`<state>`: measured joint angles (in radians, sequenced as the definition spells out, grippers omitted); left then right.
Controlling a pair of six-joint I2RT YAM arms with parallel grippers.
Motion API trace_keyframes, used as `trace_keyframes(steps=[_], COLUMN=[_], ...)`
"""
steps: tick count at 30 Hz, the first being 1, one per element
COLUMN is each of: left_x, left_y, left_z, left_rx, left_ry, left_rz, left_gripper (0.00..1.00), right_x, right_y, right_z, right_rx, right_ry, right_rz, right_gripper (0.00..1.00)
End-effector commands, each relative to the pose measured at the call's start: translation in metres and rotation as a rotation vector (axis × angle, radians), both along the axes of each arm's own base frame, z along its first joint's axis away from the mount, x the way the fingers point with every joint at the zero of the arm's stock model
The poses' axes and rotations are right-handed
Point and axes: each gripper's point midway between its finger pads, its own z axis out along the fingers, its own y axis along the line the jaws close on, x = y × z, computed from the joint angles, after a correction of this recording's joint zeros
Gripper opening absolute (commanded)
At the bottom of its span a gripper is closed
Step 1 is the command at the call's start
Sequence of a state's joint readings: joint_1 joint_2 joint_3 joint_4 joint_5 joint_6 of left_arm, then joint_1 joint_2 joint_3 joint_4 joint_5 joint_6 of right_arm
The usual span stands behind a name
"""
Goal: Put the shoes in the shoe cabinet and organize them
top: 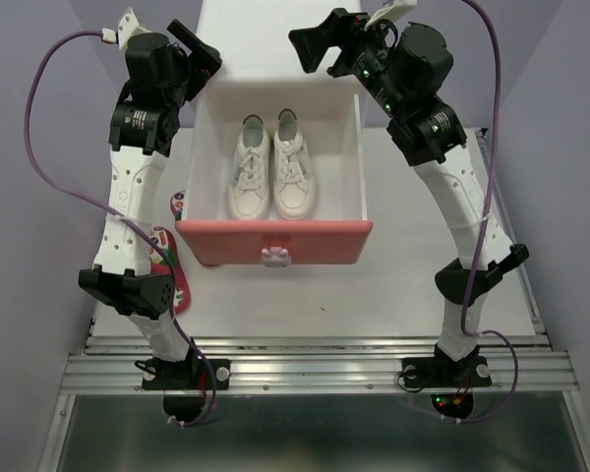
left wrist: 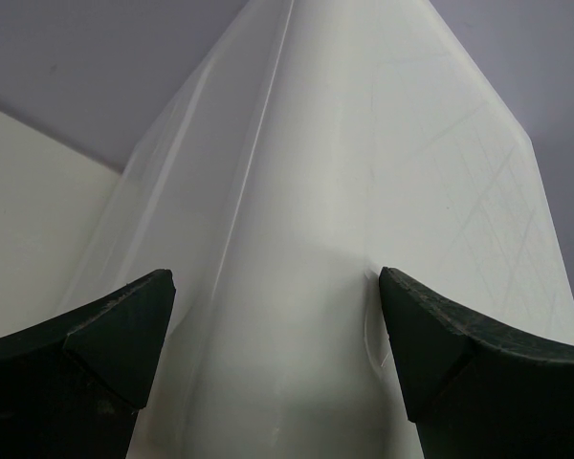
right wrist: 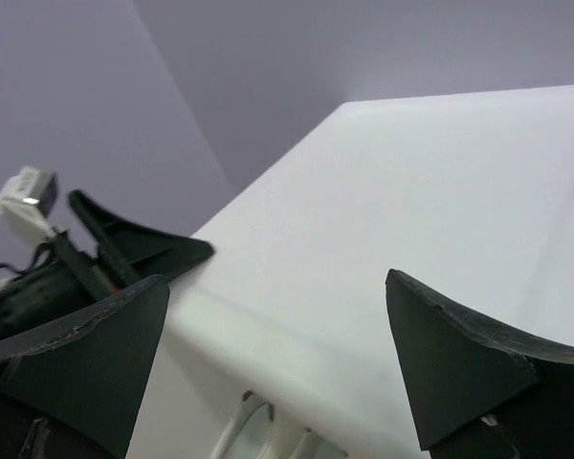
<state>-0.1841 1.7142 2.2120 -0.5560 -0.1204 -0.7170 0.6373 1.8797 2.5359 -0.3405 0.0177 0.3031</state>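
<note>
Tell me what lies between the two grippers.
The cabinet top: in the top view, the left gripper and right gripper flank it, both open.

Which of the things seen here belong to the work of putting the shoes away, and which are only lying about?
Belong to the job:
- white sneakers, side by side in the open pink drawer
- red sandals, on the table left of the drawer
- shoe cabinet

Just there:
- metal rail at the table's near edge
- small dark speck on the table
</note>
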Motion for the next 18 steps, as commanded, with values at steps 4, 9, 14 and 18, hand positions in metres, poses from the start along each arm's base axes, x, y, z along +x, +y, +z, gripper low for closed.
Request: trace_keyframes(steps=[4,9,14,18], left_x=[-0.039,-0.062,-0.084,-0.116], left_y=[0.008,0.011,0.007,-0.019], left_z=[-0.062,-0.031,0.0,0.048], left_rx=[0.174,0.174,0.137,0.055], left_ry=[0.27,0.195,0.117,-0.03], left_rz=[-0.043,-0.052,-0.089,-0.172], left_gripper=[0.98,0.99,0.99,0.99], right_x=[0.064,0.074,0.084,0.086], right_y=[-0.038,-0.031,-0.027,-0.026], right_z=[-0.024,-0.051,-0.081,-0.097], right_rx=[0.089,0.038,-0.011,-0.053], right_ry=[0.078,0.149,0.219,0.25], right_rz=[-0.093,-0.045,-0.034,-0.014], right_gripper=[1.0,1.0,1.0,1.0])
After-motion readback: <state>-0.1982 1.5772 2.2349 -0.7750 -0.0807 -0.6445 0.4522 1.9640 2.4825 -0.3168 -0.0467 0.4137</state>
